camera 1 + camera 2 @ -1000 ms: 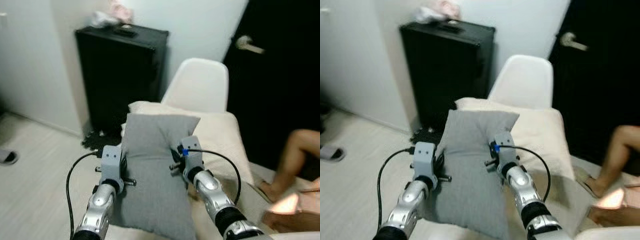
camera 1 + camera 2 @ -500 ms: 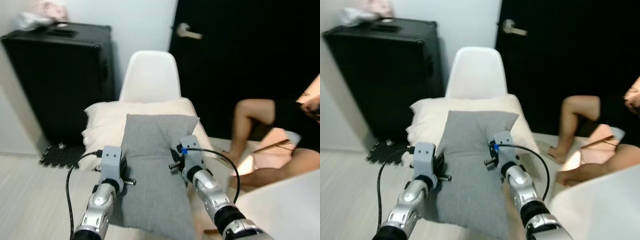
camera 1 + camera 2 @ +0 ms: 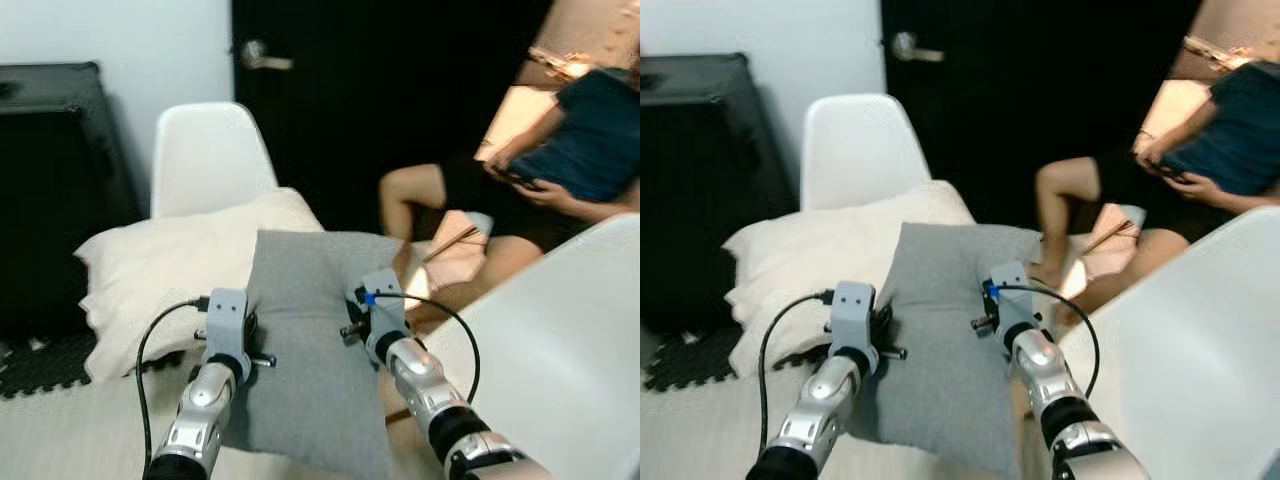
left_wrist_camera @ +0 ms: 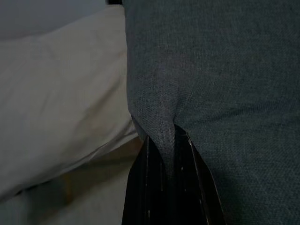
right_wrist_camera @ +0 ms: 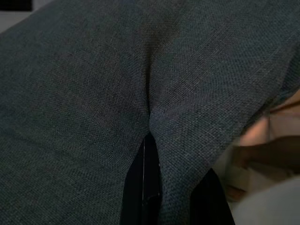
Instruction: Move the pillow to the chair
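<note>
Left eye view swung right; grey pillow (image 3: 310, 350) still pinched, fingers (image 4: 154, 187) unchanged.

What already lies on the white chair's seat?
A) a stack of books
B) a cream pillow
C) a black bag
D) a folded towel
B: a cream pillow lies across the white chair, while both grippers hold the grey pillow in front of it.

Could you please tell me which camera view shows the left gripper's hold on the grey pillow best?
The left wrist view: the left gripper pinches a fold of the grey pillow. The eye views show its wrist at the pillow's edge; the right wrist view shows the other grip.
</note>
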Motion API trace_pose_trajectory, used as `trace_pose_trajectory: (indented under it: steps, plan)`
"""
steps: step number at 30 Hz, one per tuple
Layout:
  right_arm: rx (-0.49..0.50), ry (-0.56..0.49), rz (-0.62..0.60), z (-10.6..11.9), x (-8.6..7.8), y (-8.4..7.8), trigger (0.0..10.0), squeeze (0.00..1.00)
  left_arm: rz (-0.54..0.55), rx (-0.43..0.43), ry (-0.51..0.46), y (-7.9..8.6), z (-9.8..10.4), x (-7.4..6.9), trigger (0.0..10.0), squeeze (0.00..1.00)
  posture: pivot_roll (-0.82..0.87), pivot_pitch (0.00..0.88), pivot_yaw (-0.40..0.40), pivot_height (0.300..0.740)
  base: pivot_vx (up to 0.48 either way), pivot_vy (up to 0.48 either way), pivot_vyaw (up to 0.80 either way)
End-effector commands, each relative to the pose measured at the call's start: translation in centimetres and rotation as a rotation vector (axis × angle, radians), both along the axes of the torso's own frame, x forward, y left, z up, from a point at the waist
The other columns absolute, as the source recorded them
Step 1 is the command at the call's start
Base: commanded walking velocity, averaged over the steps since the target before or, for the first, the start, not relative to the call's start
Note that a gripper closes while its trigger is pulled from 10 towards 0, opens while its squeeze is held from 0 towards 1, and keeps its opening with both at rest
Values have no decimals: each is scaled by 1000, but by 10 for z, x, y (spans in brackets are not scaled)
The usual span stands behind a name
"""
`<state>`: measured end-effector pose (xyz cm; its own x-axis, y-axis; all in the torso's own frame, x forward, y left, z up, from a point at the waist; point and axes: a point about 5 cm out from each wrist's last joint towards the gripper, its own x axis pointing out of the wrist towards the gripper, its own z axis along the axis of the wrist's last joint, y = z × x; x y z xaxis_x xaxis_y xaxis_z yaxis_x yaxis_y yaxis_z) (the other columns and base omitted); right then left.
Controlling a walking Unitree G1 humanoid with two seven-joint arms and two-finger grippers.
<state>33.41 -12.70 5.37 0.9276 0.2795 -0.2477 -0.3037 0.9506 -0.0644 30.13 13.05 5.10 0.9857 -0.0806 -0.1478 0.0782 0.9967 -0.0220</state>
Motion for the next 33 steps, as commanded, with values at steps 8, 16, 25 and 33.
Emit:
trace_pose_trajectory:
  steps: [8, 16, 25, 33]
  plan:
    - [-36, 34, -206, -8, -5, -47, 10000, 0, 169, 97, 45, 42, -9, -5, 10000, 0, -14, 25, -83, 722, 0, 0, -800]
    - [-29, 44, -216, -11, -7, -48, 10000, 0, 160, 87, 55, 41, -11, -4, 10000, 0, -15, 22, -78, 722, 0, 0, -800]
    - [-26, 47, -226, -11, -7, -48, 10000, 0, 156, 86, 51, 41, -10, -3, 10000, 0, -15, 28, -73, 722, 0, 0, -800]
    - [-20, 51, -243, -12, -8, -50, 10000, 0, 154, 89, 46, 42, -9, -4, 10000, 0, -13, 32, -69, 722, 0, 0, -800]
